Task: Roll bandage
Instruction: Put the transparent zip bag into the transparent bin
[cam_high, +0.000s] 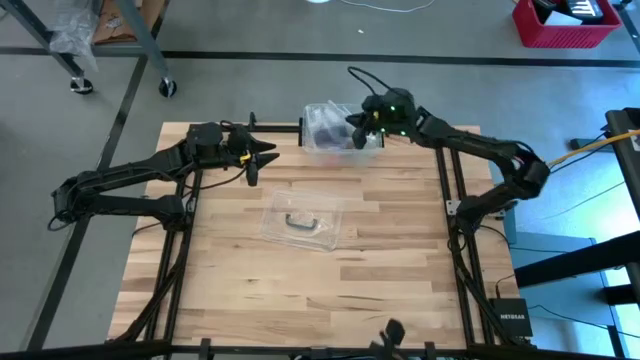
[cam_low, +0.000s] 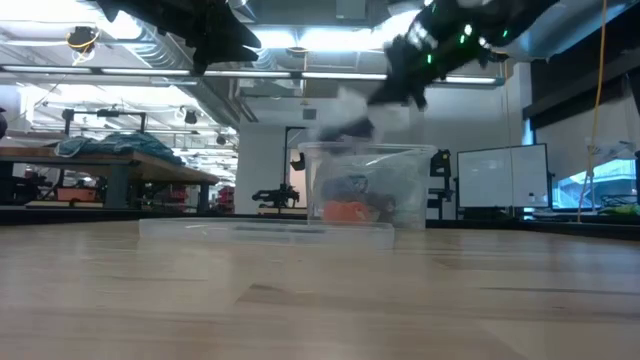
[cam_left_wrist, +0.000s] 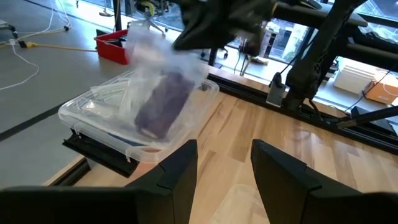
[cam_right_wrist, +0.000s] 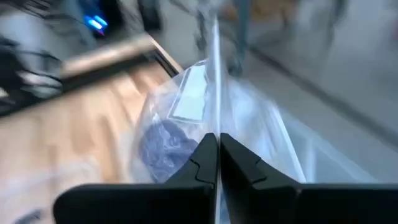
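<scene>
The right tool (cam_right_wrist: 217, 163) is pinching the clear wrapper (cam_left_wrist: 155, 74) holding the bandage (cam_left_wrist: 163, 102), hanging above the open box (cam_left_wrist: 93, 115) at the surface's (cam_high: 400, 250) far edge. The left tool (cam_left_wrist: 224, 171) is hovering nearby, fingers spread.

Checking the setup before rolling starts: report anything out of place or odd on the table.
The bandage is not laid out: it is bunched inside a clear wrapper that the shut right gripper pinches and holds over the open box at the table's far edge. The box's lid lies apart at mid-table. The open left gripper waits nearby.
</scene>
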